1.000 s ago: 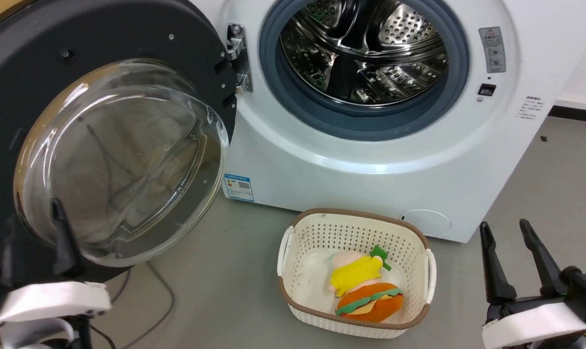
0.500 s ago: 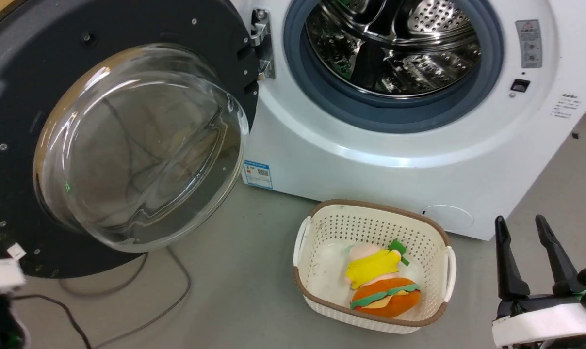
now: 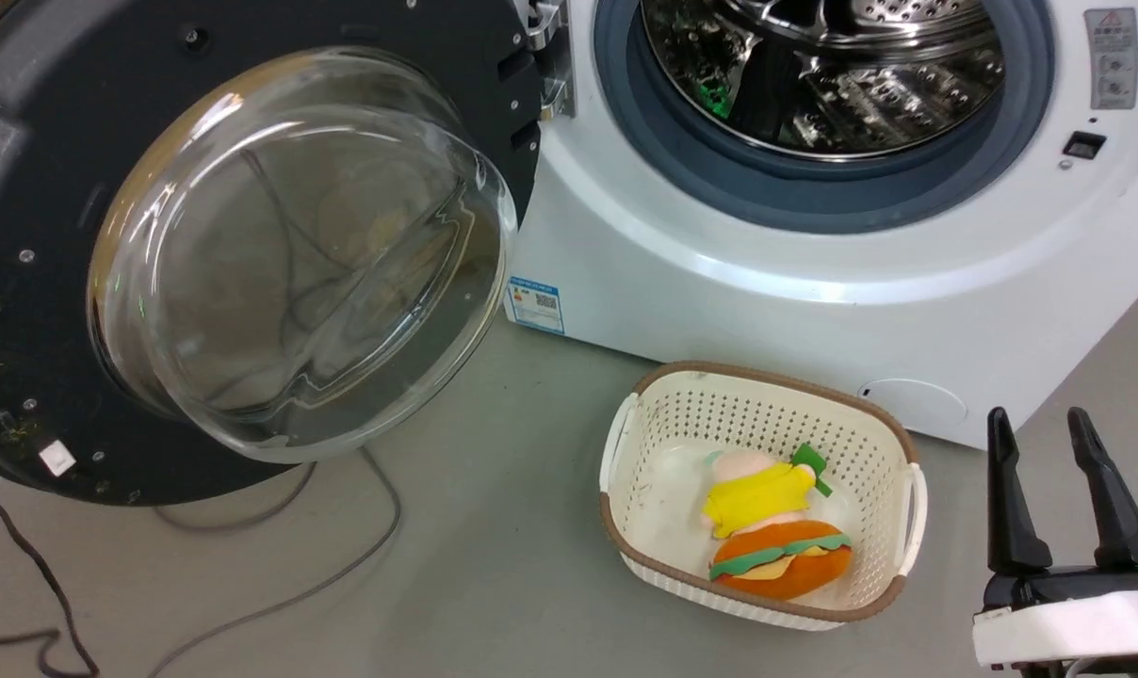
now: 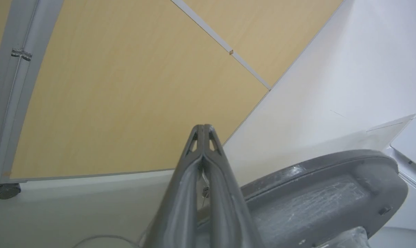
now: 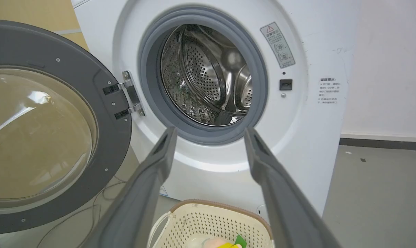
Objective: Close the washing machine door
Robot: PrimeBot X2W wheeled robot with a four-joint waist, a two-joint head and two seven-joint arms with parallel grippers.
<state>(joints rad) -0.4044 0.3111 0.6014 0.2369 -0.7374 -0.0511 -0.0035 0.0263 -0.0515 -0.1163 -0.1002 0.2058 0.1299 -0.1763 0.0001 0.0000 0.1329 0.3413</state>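
Scene: the washing machine [image 3: 814,282] stands w/ drum [image 3: 814,66] exposed. Basket [image 3: 682,424] holding a plush toy [image 3: 776,541] sits on the floor just in front.
Door: the washing machine door [image 3: 277,254] is swung wide to the robot's left on its hinge [image 3: 545,38]. Inner face & glass bowl turn toward the head cam, and cables [image 3: 343,556] trail on the floor under it.
Left gripper [image 4: 203,129]: fingers pressed together, nothing between them. Tips point up past a grey rounded edge, prob. the door's outer side [image 4: 314,193]. Can't tell if there's contact.
Right gripper [image 3: 1038,419]: fingers spread wide, empty, low at right near the basket, well apart from the door.
Weight/feel (est.): rigid & fairly heavy w/ that thick glass. Should swing freely on the hinge, so it's a push job, not a lift.
Surface (est.): glossy black rim looks slick, and closed fingers could skid if pressed at an angle.
Fragile pt: the glass bowl. Best kept clear of fingertips.
Where to take it (est.): no grasp needed. Press flat on the outer face, at the rim side farthest from the hinge, for most leverage.
Finish (est.): needs a firm last press so the catch seats in the latch slot [image 3: 1083,145].
Watch: the basket may sit near the door's sweep.
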